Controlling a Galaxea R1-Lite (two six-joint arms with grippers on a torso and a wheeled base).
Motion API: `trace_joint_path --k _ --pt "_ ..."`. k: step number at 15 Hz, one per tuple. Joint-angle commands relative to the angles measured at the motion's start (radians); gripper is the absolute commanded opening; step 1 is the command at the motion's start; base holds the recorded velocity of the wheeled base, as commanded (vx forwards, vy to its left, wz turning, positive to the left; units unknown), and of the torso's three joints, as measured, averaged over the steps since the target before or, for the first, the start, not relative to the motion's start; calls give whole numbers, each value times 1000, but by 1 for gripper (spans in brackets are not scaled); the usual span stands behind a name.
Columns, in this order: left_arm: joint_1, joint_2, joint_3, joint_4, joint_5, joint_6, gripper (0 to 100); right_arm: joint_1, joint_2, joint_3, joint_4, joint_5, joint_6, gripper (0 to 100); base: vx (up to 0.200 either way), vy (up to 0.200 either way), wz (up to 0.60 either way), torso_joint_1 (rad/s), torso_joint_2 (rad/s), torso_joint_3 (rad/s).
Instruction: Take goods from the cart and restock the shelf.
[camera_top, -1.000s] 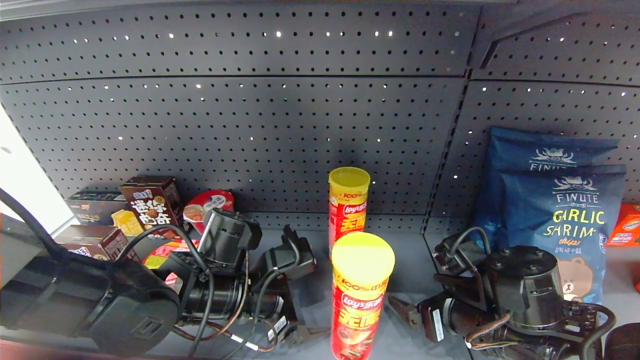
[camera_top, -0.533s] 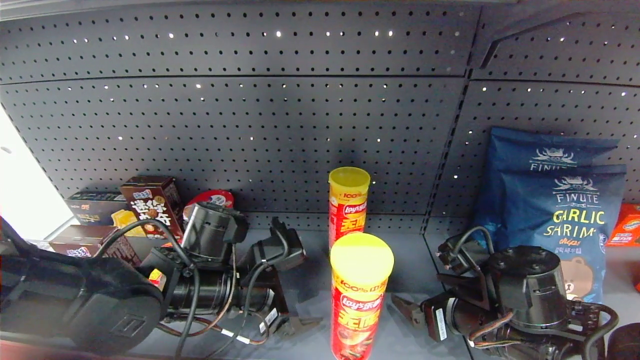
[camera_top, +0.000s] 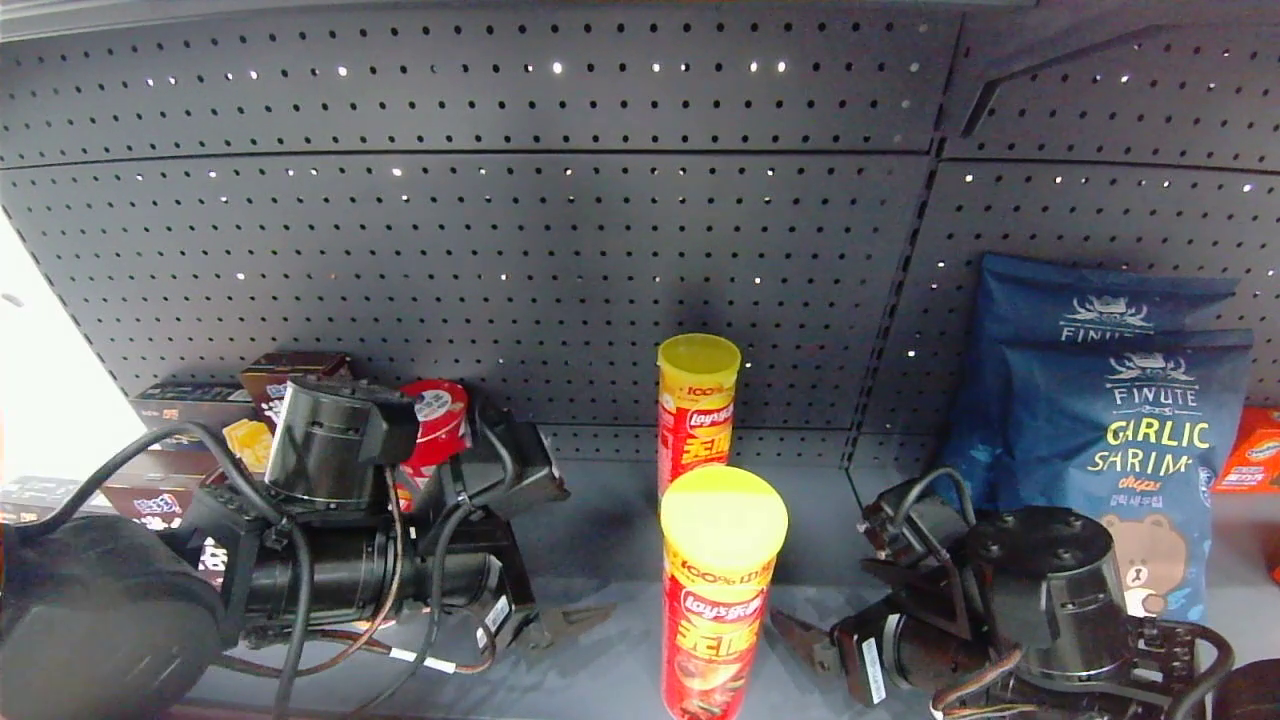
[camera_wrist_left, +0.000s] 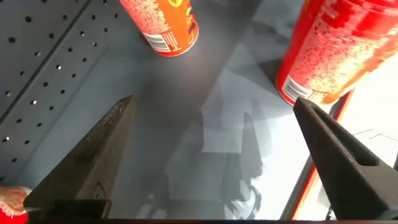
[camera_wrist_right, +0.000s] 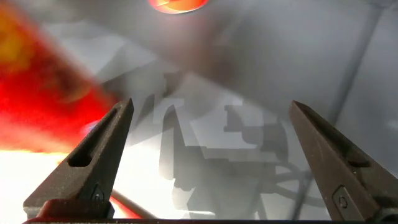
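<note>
Your left gripper (camera_wrist_left: 212, 106) has its fingers (camera_wrist_left: 93, 162) spread wide with only bare shelf (camera_top: 600, 520) between them, and your right gripper (camera_wrist_right: 211, 106) is likewise spread and empty. The front chip can (camera_top: 722, 590), with a red label, yellow and white lettering and a yellow lid, stands upright between the two sets of fingertips, near both, touching neither and outside each pair's gap. The second can (camera_top: 697, 410) stands behind it, farther past the fingertips toward the pegboard (camera_top: 500, 250). Blue snack bags (camera_top: 1130, 430) stand behind the right fingers, while brown boxes (camera_top: 190, 410) and a red-lidded cup (camera_top: 435, 420) sit behind the left ones.
</note>
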Motion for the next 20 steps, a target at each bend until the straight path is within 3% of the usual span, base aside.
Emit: trace_joint_path --k 1,10,16,19,20 --pt "1 -21 26 -3 0 1 100 51 13 0 1 -2 0 100 0 0 0 0 0 0" --pt "15 -26 32 -1 -1 4 100 74 53 -16 -1 -2 0 100 0 0 0 0 0 0" --pt "16 -27 24 -6 3 -6 100 18 7 -3 -2 -2 6 100 0 0 0 0 0 0" --pt "16 -38 -24 -6 38 -21 100 -5 -22 -15 -9 -5 11 100 0 0 0 0 0 0" --pt "16 -90 -91 -8 111 -114 100 -49 -66 -19 -9 -4 11 100 0 0 0 0 0 0"
